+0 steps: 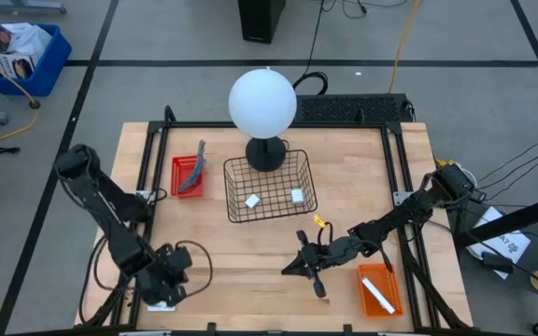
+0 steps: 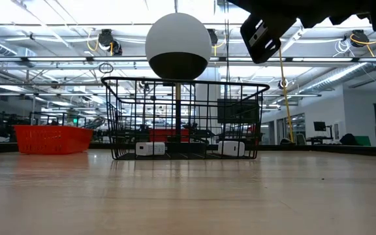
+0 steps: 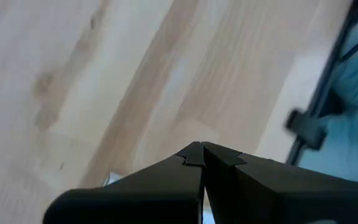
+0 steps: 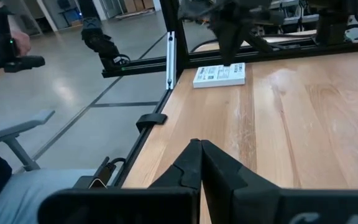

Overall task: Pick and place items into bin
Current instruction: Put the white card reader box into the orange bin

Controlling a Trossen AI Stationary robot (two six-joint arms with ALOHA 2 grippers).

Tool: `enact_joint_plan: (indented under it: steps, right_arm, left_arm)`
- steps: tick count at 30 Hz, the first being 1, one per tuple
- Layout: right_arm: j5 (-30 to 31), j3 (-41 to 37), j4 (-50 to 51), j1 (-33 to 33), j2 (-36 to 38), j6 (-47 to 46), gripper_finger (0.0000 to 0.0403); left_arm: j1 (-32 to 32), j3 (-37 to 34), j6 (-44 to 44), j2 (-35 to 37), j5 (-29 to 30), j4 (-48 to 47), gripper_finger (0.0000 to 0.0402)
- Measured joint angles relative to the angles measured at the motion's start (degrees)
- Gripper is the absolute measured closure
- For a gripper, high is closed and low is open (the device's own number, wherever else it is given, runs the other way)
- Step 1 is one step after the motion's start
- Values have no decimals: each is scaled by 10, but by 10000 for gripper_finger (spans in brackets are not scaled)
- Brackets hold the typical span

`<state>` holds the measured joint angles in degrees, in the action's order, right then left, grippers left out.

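Observation:
A black wire basket [image 1: 269, 187] stands mid-table in front of the white globe lamp [image 1: 262, 101]. Two tiny white blocks [image 1: 252, 201] [image 1: 298, 196] lie on its floor; the low view shows them too [image 2: 152, 149] [image 2: 230, 148]. A grey tool [image 1: 194, 170] lies in a red tray [image 1: 181, 177]. My left gripper [image 3: 194, 152] is shut at the table's near left corner, just over a white printed card [image 4: 219, 74]. My right gripper [image 4: 197, 144] is shut, held above the table near its near edge [image 1: 308, 273], and holds nothing. My left gripper points down with shut fingers [image 4: 229, 53] at the white printed card's far edge [image 4: 224, 67], which lies flat on the table. The fingertips do not touch the card.
An orange tray [image 1: 378, 291] with a white oblong piece in it sits near the near right corner. Black frame rails [image 1: 148, 159] run along the table's left and right sides. Bare wood lies between the basket and the near edge [image 1: 241, 252]. A person's hand [image 4: 17, 40] shows beyond the table.

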<state>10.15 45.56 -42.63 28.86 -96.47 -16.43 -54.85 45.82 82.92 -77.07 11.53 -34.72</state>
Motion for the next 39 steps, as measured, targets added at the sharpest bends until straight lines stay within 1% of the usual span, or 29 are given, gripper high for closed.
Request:
enact_joint_plan:
  steps: [3, 6, 11, 13, 17, 24, 28, 32, 39]
  right_arm:
    - [0, 0, 0, 0, 0, 0, 402]
    - [0, 0, 0, 0, 0, 0, 402]
    - [0, 0, -5, 0, 0, 0, 402]
    - [0, 0, -6, 0, 0, 0, 402]
    - [0, 0, -8, 0, 0, 0, 402]
    - [0, 0, -9, 0, 0, 0, 402]
    - [0, 0, -9, 0, 0, 0, 402]
    - [1, 0, -9, 0, 0, 0, 402]
    - [1, 0, -9, 0, 0, 0, 402]
  left_arm:
    - [-16, 16, 5, -35, -19, 2, 401]
    - [-34, 35, 25, -60, -38, -20, 401]
    - [-64, 40, 99, -85, -97, -53, 401]
    - [-75, 40, 125, -89, -100, -61, 401]
    - [-82, 40, 147, -98, -102, -57, 401]
    - [-81, 40, 151, -139, -129, -30, 401]
    - [-81, 42, 149, -155, -129, -16, 401]
    - [-75, 42, 144, -157, -117, -12, 401]
    - [-38, 41, 135, -158, -54, -6, 401]
